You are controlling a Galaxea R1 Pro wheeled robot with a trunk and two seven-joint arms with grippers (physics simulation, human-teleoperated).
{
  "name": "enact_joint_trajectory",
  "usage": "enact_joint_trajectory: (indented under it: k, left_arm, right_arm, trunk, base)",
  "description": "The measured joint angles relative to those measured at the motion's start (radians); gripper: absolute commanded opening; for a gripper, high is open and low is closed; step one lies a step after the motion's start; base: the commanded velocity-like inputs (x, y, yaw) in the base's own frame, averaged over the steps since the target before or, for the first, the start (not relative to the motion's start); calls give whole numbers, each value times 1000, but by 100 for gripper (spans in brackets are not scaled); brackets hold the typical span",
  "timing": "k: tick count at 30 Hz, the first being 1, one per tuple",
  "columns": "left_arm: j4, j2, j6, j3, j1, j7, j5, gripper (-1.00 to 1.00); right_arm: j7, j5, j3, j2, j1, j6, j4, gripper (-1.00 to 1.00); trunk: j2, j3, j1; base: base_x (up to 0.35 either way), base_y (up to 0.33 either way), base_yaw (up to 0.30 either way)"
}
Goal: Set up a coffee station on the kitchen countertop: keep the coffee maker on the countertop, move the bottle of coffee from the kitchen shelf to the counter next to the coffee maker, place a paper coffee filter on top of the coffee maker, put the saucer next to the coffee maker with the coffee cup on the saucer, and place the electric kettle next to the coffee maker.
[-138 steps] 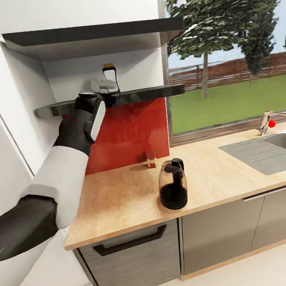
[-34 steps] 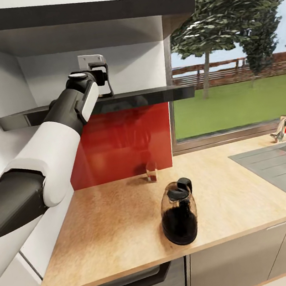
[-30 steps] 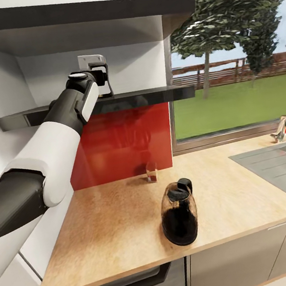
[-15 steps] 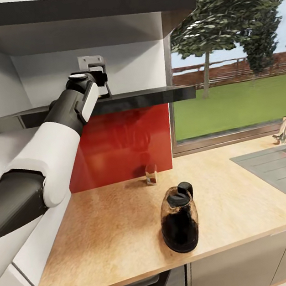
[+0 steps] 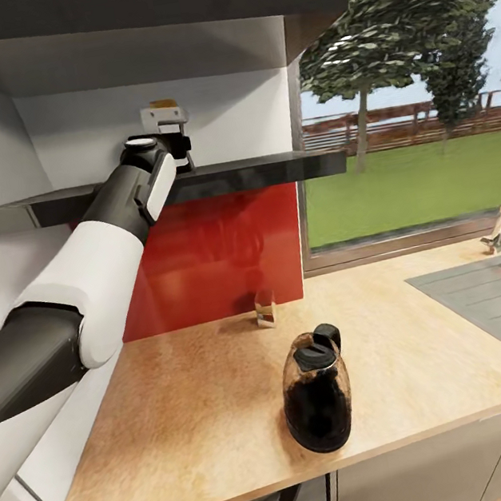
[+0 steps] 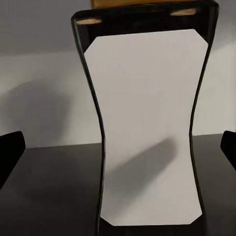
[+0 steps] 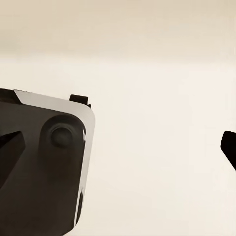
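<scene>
**Coffee bottle on the shelf, framed by your left gripper**

The bottle of coffee [image 6: 147, 128] stands upright on the dark kitchen shelf [image 5: 270, 170], against the white back wall. It has a dark, waisted body, a large white label and a yellowish cap. In your left wrist view it sits centred between the two fingertips [image 6: 10, 152], which stand well out to either side and touch nothing: your left gripper [image 5: 176, 137] is spread wide, not gripping. From the head view the gripper is up at shelf height, right in front of the bottle, hiding most of it apart from the cap.

Below, on the wooden countertop [image 5: 189, 422], the electric kettle [image 5: 316, 391] stands near the front edge. A small glass [image 5: 265, 309] sits by the red backsplash [image 5: 218, 247].

Your right gripper's [image 7: 118, 147] fingertips appear wide apart, holding nothing.
</scene>
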Motion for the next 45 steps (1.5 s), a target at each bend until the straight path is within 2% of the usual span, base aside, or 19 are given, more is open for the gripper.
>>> enact_joint_trajectory:
  k: [23,42,43,45]
  left_arm:
    - [0,0,0,-1,1,1,2,100]
    - [3,0,0,1,3,0,1,100]
    - [3,0,0,1,3,0,1,-100]
    - [5,0,-1,0,3,-1,5,-100]
  right_arm:
    - [0,0,0,0,0,0,0,100]
    - [0,0,0,0,0,0,0,100]
    - [0,0,0,0,0,0,0,100]
    - [0,0,0,0,0,0,0,100]
  trunk:
    - [0,0,0]
    - [0,0,0]
    - [0,0,0]
    - [0,0,0]
  base:
    - [86,-11,0]
    - [8,0,0]
    - [0,0,0]
    - [0,0,0]
